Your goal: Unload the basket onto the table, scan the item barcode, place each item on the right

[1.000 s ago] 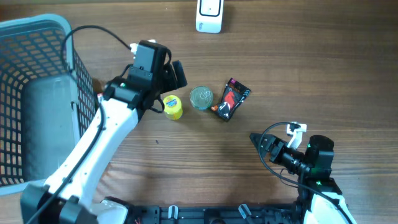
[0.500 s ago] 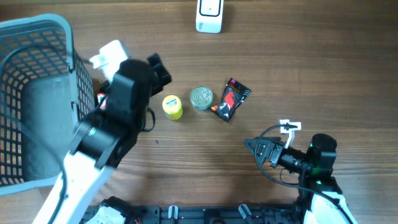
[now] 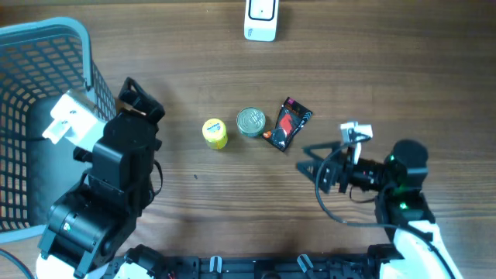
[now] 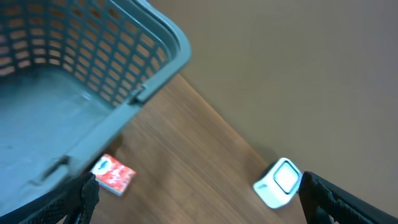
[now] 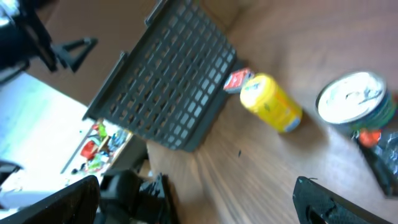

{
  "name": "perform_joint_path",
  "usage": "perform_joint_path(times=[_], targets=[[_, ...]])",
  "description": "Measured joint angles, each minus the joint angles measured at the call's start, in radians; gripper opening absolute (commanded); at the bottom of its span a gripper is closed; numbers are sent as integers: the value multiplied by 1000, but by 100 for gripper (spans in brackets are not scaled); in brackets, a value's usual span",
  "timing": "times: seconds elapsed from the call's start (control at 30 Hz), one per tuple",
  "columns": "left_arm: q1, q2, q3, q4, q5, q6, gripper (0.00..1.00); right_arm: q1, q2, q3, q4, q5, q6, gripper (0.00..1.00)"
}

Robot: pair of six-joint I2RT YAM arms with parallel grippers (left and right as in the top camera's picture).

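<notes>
- Lying in a row at the centre of the overhead frame are a yellow bottle (image 3: 215, 132), a can (image 3: 250, 122) and a black pouch (image 3: 288, 124), none of them held.
- White scanner (image 3: 261, 18) stands at the top edge, well apart from them.
- Right tool (image 3: 308, 164), lower right, has its fingers apart and empty, pointing towards the pouch.
- Left tool (image 3: 141, 99), left of the bottle, is likewise spread and empty, beside the blue basket (image 3: 39, 29).
- Small red packet (image 4: 113, 175) lies on the tabletop (image 3: 387, 70), just beside the basket's wall.
</notes>
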State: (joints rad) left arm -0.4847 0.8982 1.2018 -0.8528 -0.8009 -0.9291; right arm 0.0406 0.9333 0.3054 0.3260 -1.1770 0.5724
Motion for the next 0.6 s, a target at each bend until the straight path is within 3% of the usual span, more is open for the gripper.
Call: perform_joint_path(times=[0.13,0.33,0.6], targets=[[0,0,0,-32,-48,-4,100,16,76,167,-213,95,-82,100],[0,0,0,-62,-105,-5,100,102,293,512,-688,393,-395,100],[0,0,0,-132,-185,-5,100,237,536,733,-748,690,-646,100]])
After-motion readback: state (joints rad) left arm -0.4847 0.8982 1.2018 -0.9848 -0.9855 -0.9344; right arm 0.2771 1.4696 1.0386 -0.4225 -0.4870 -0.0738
